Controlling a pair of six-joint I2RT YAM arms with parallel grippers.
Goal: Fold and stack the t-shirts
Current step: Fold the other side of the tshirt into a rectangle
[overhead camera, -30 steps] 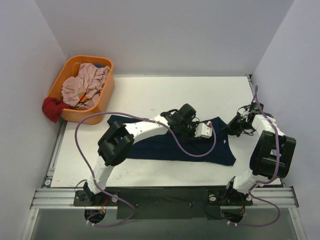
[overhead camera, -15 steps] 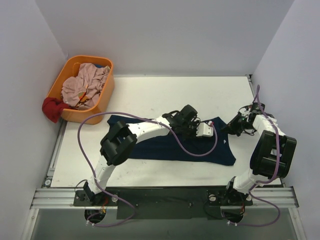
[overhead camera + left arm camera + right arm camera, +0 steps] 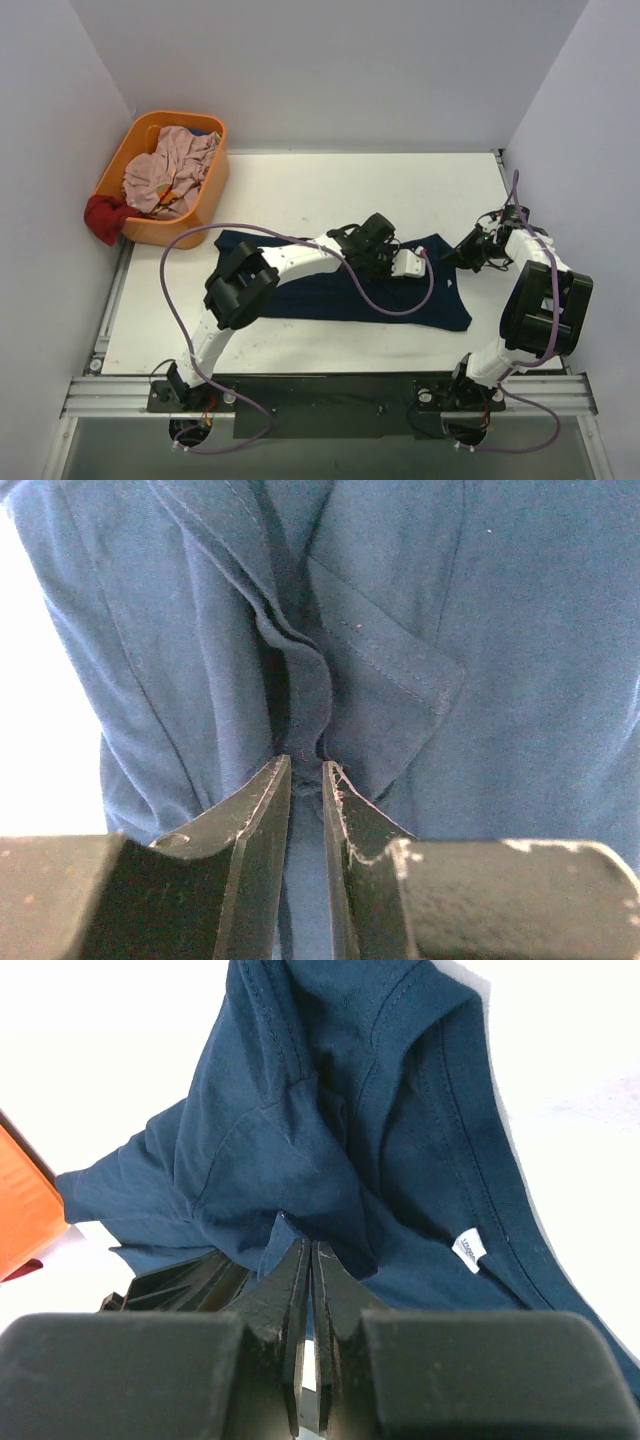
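- navy t-shirt (image 3: 300, 298) lies spread across the middle of the white worktop (image 3: 400, 190), mostly flat, with wrinkles near its centre and right edge.
- At the far left, an orange basket (image 3: 212, 190) stands just off the shirt's far-left corner. It holds a heap of pink garments (image 3: 165, 170), and a red garment (image 3: 103, 217) hangs over its outer rim.
- The left end effector (image 3: 306, 770) sits on the shirt right of centre. Its fingers are drawn close together with a raised ridge of cloth running into the narrow gap, so it appears to be pinching a fold of the shirt.
- The right end effector (image 3: 305, 1248) is at the shirt's right edge. Its fingers are pressed together on a bunch of fabric that rises to the tips, with the neck label (image 3: 468, 1250) showing just beside them.
- The cloth looks light, soft and limp, so it will likely sag and crease wherever it is not supported. It also looks thin enough that layers may slip apart in a shallow pinch.
- Good holds are probably hems, seams or a gathered ridge, taken deep between the fingers, with the two grips well apart so the fabric hangs taut for folding.
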